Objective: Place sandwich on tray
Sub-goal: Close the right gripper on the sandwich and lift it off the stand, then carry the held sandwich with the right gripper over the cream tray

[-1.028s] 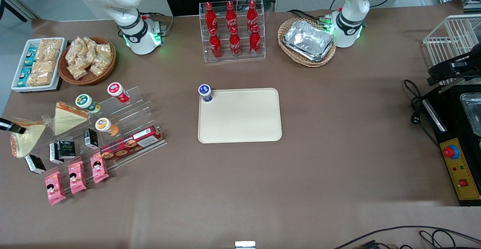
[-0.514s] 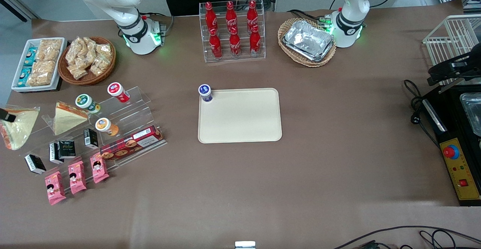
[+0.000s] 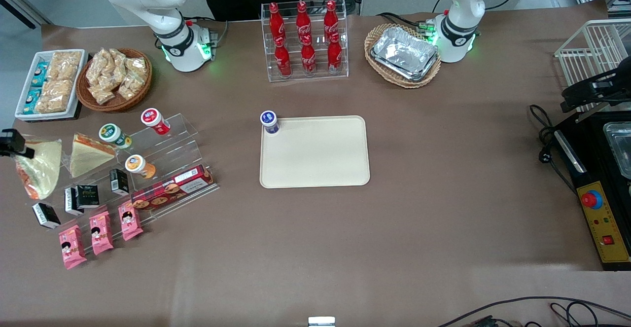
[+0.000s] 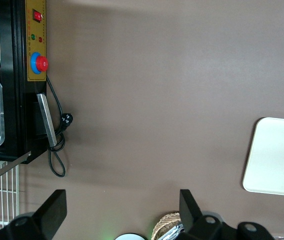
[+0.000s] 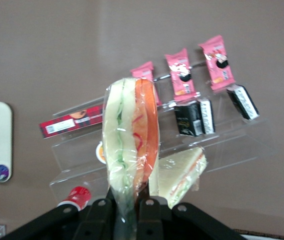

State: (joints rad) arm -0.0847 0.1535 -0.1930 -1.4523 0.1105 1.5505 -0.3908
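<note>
- Progress: you have the clear-wrapped triangular wedge sandwich (image 3: 38,171) lifted off the stepped clear acrylic rack (image 3: 162,169); the carry to the large flat cream-beige rectangular tray (image 3: 315,154) and the set-down remain.
- Tool: the black two-finger gripper (image 5: 127,207) hangs at the working arm's end of the table, pinched closed on the wrap at the wedge's narrow end.
- Relation: the sandwich (image 5: 131,142) hangs from the fingers, filling edge outward, well apart from the tray, beside the second wrapped wedge (image 3: 88,153) on the rack.

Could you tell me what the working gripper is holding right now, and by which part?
The gripper pinches the sandwich by its narrow wrapped tip.
</note>
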